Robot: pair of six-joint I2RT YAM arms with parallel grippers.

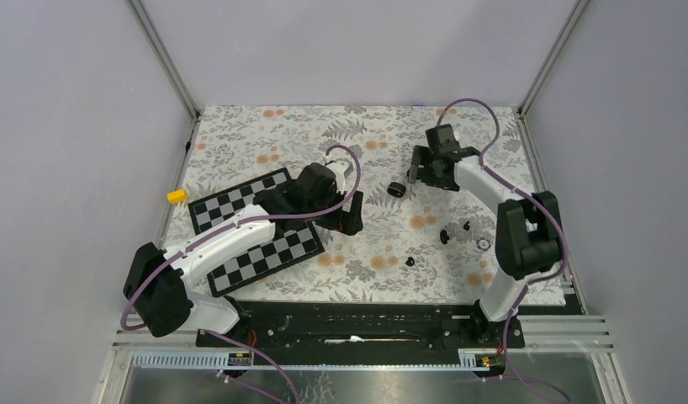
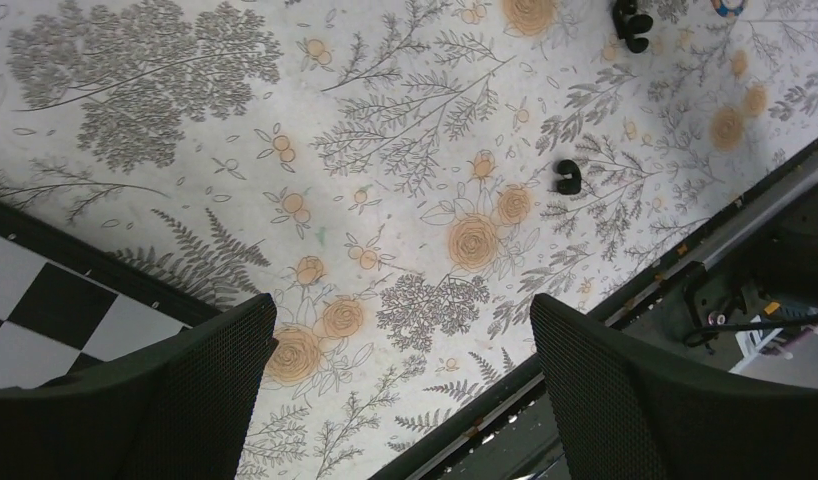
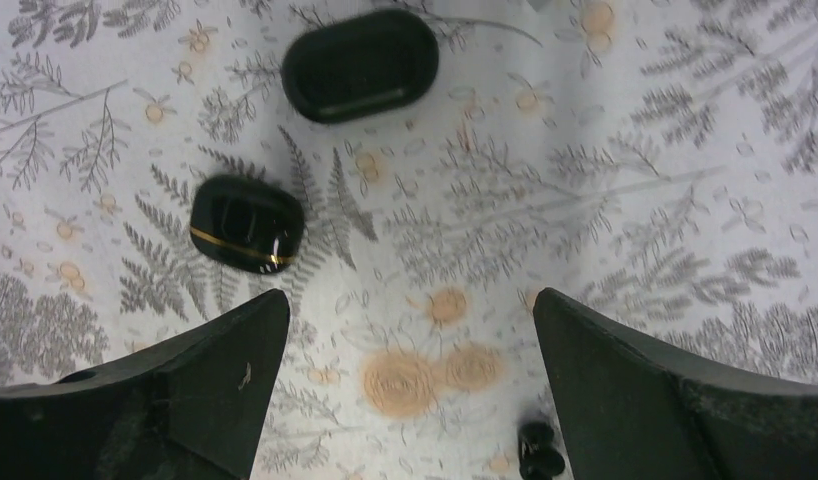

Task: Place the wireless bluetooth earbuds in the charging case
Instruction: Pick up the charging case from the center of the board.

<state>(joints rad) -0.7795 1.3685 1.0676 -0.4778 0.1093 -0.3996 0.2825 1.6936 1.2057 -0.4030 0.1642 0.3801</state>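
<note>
The charging case lies mid-table, between my two grippers. In the right wrist view it is a small glossy black case with a thin gold line, just beyond my left fingertip. Small black earbuds lie on the cloth nearer the front. Two show in the left wrist view, and one sits low between the right fingers. My right gripper is open and empty above the cloth. My left gripper is open and empty.
A larger matte black oval piece lies beyond the case. A small silver ring and another small black bit lie at the right. A checkerboard lies under the left arm, with a yellow block at the far left.
</note>
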